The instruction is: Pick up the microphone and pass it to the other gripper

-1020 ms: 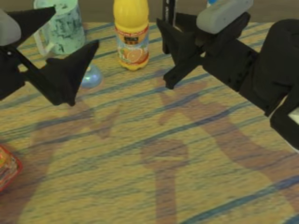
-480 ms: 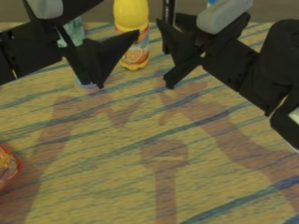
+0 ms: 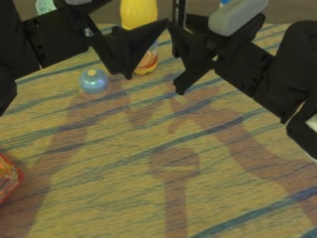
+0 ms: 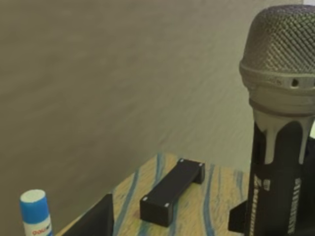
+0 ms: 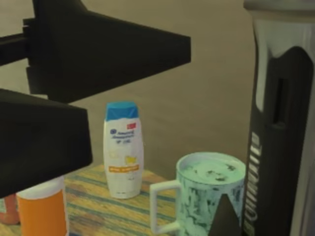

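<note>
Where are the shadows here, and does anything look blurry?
Top view: soft reddish shadows of both arms cross the table. Left wrist view: the microphone is sharp, the wall behind smeared. Right wrist view: the mug and white bottle look soft.

At the top centre of the top view, the tall orange juice bottle (image 3: 139, 37) stands behind the left of two black wedge-fingered grippers, left gripper (image 3: 130, 44) and right gripper (image 3: 190, 54). Left of them lies a small bluish rounded dome (image 3: 93, 82); a red-edged packet (image 3: 7, 176) lies at the left edge.
</note>
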You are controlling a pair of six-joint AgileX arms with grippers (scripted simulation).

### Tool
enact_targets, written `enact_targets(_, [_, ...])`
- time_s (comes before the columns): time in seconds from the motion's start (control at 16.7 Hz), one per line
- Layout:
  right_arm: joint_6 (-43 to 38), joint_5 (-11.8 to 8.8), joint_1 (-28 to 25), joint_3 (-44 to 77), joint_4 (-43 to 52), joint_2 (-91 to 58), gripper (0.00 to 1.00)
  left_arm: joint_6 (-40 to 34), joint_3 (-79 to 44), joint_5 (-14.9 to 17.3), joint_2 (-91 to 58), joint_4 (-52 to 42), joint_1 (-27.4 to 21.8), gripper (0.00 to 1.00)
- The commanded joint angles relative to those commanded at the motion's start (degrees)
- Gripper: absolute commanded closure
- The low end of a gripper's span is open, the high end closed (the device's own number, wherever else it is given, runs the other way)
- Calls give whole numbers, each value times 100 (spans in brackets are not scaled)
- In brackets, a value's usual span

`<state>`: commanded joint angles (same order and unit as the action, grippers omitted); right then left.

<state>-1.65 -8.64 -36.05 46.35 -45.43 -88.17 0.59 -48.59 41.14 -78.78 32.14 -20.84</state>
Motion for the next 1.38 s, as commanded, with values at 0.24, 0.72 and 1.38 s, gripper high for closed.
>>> enact_targets(0.24, [0, 0, 0, 0, 0, 0, 100, 27, -764, -570, -853, 81, -582, 0])
enact_targets(0.72, [0, 0, 0, 0, 0, 0, 100, 36, -1079, -817, -1194, 106, -836, 8])
enact_targets(1.38, [0, 0, 0, 0, 0, 0, 100, 36, -1079, -817, -1194, 106, -836, 90])
